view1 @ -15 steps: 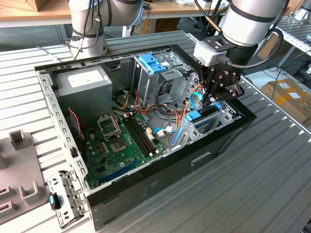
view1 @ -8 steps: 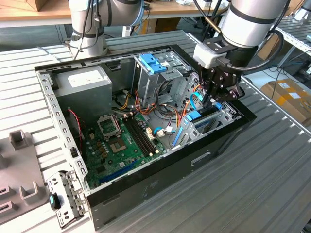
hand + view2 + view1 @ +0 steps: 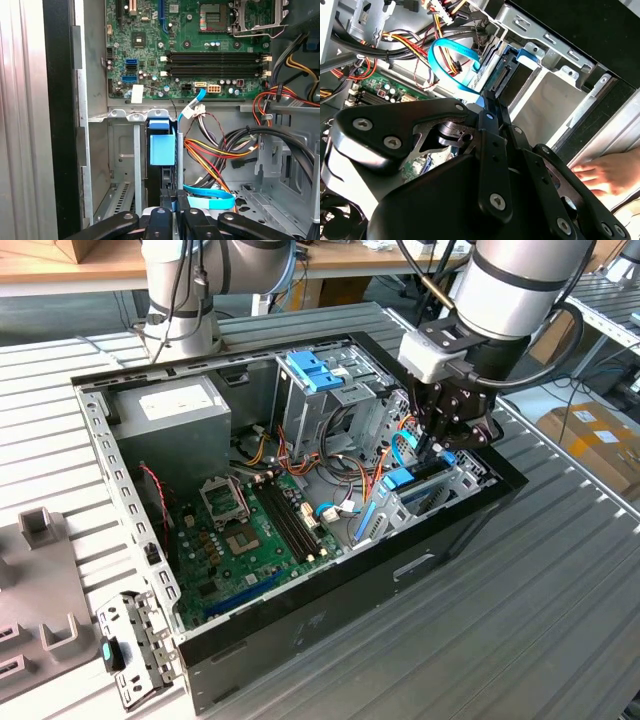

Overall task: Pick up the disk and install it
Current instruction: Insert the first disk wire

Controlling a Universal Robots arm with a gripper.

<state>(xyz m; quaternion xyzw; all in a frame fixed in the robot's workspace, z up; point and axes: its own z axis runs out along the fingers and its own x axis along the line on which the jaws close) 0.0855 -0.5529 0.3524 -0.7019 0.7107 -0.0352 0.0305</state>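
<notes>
A white label on the power supply (image 3: 175,400) carries print too small to read. The disk (image 3: 162,147) stands on edge in the case's metal bay (image 3: 122,150), blue carrier showing, just under the end effector (image 3: 173,200), whose fingers are drawn together at its edge. Whether they touch it is hidden.

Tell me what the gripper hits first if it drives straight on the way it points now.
Most likely the disk: in the first wrist view the gripper points at its blue-framed edge, which stands in the metal drive bay. Whether they touch is unclear.
</notes>
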